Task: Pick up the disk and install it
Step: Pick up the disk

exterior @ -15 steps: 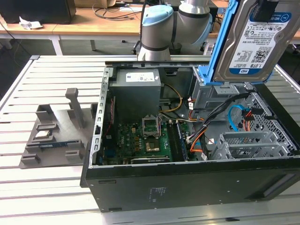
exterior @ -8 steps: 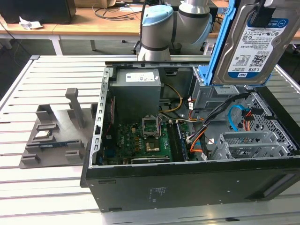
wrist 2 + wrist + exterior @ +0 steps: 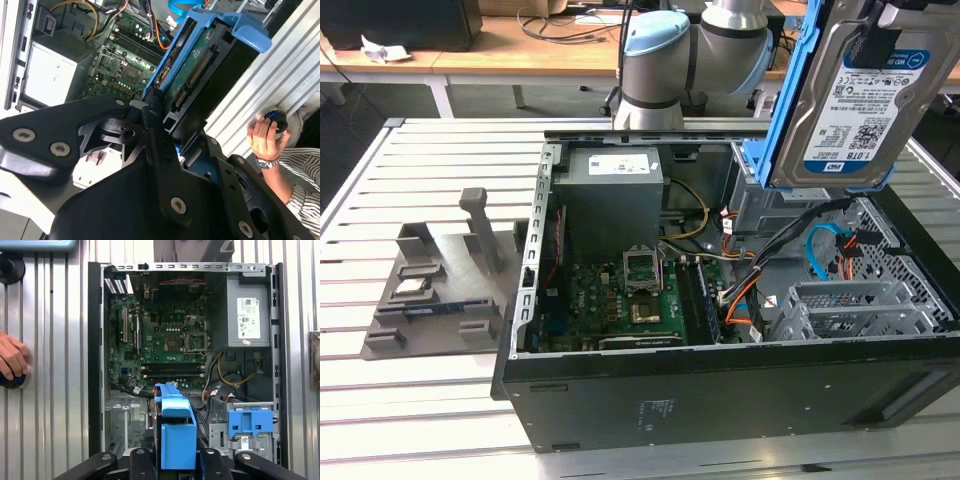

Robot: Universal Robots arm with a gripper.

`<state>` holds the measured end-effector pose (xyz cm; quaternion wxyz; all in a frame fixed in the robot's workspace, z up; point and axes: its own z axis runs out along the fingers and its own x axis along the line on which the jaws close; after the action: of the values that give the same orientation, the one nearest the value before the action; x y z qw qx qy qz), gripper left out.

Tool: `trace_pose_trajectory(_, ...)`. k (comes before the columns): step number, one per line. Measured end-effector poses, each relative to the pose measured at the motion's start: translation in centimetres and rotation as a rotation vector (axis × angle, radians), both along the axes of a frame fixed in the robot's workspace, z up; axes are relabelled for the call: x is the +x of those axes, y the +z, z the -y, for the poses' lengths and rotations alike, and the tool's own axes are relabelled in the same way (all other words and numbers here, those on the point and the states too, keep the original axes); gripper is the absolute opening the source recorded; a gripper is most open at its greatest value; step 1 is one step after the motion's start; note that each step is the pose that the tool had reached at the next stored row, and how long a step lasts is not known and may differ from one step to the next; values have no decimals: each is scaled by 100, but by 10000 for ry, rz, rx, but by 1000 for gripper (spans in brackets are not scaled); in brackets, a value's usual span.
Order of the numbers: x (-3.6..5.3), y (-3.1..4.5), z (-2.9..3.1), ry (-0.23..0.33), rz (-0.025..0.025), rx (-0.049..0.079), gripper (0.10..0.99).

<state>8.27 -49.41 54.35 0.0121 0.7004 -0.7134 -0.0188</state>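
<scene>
- A grey parts stand [image 3: 440,290] sits on the slatted tabletop [image 3: 410,420] toward its edge at the exterior view's left, just beside the open computer case [image 3: 720,390].
- Inside the case, the grey power supply box [image 3: 615,190] with its white label lies against the far wall. The green motherboard [image 3: 620,300] is spread out in front of it.
- Further toward the exterior view's right, a metal drive cage [image 3: 850,305] stands among loose cables at that end of the case.
- Above that end the disk [image 3: 865,100] hangs in the air, tilted on edge. Its label faces the exterior camera, its bright blue bracket [image 3: 780,110] runs down one side, and it is apart from the case.
- The tool [image 3: 177,462] is clamped on the disk: in the first wrist view its black fingers [image 3: 142,460] press in from either side of the bracket.
- The disk looks like dense, rigid metal, probably heavy for its size and sensitive to knocks. The second wrist view shows a bare circuit board on its underside.
- The plastic bracket likely flexes a little, so the long side edges seem the safest hold, away from the board and the connector end.
- A person's hand [image 3: 12,357] rests on a small dark round object on the tabletop, outside the case and well apart from the disk.
</scene>
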Motion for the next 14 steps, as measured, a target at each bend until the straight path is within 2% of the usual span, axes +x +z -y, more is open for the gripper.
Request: trace_pose_trajectory(14, 19, -139, 2, 3, 0, -1, 369)
